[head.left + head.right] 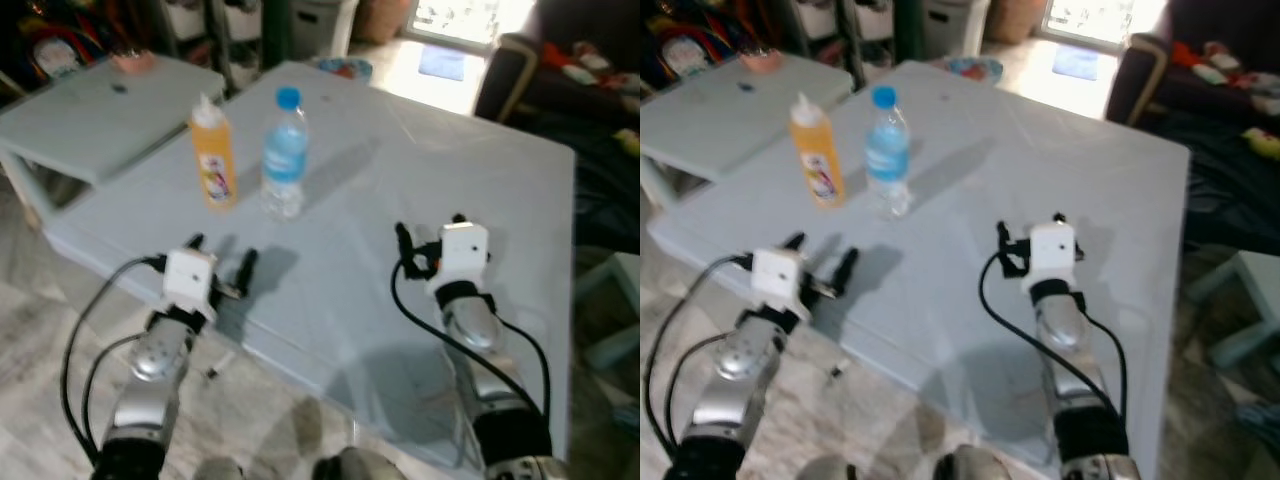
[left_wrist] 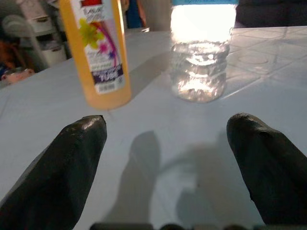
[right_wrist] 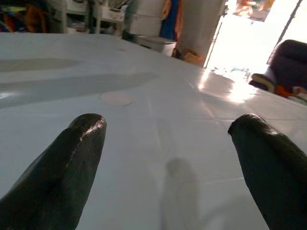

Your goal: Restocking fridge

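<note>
An orange bottle [image 1: 213,152] with a white cap and a clear water bottle [image 1: 284,158] with a blue cap stand upright side by side on the pale grey table [image 1: 420,150], near its left corner. My left gripper [image 1: 220,252] hovers open over the table's near edge, a short way in front of both bottles; the left wrist view has the orange bottle [image 2: 96,52] and water bottle [image 2: 201,57] ahead between the spread fingers [image 2: 72,163]. My right gripper [image 1: 428,232] is open over the bare middle of the table, holding nothing.
A second low grey table [image 1: 95,110] stands to the left with a pink object [image 1: 133,60] on it. A dark sofa [image 1: 580,70] is at the far right, a light blue stool [image 1: 615,320] at the right, shelves and bins behind.
</note>
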